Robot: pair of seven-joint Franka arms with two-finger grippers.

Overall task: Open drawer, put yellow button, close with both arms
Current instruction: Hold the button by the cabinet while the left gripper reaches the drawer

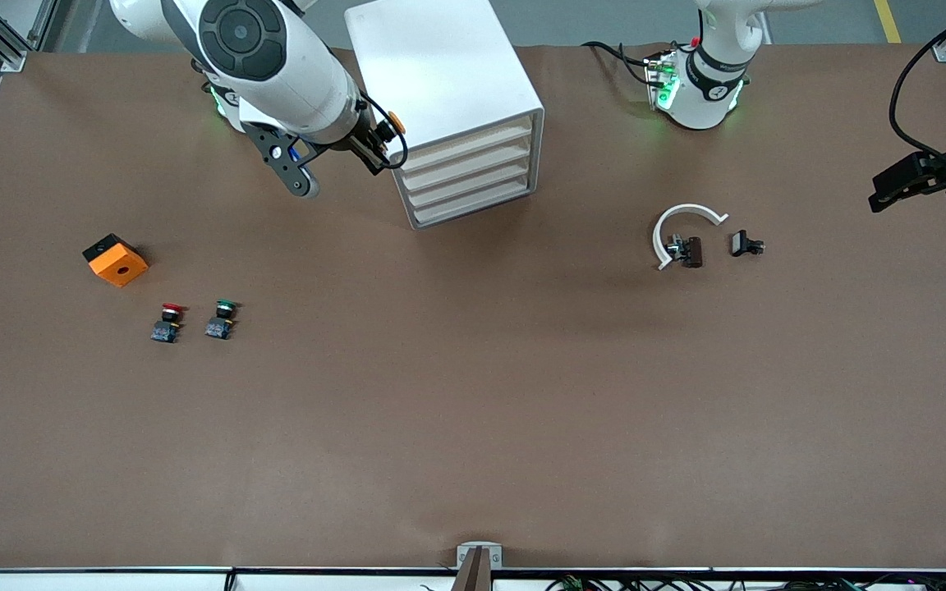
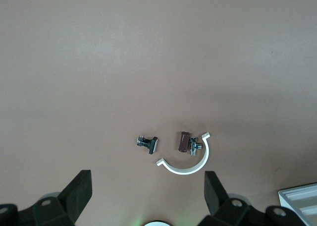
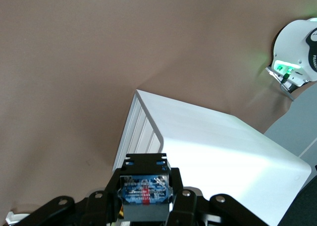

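Right gripper (image 1: 381,141) clamped on the yellow button (image 1: 394,125), beside the cabinet (image 1: 440,74) | risk: we see the drawer (image 1: 466,140) shut, so we can't drop it in | left gripper (image 1: 904,187) spread wide, holding nothing, waiting over the table's left-arm end.

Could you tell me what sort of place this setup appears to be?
Probably a robotics lab: a brown-covered table framed by aluminium rails, a white drawer cabinet, and small test parts such as an orange cube laid out.
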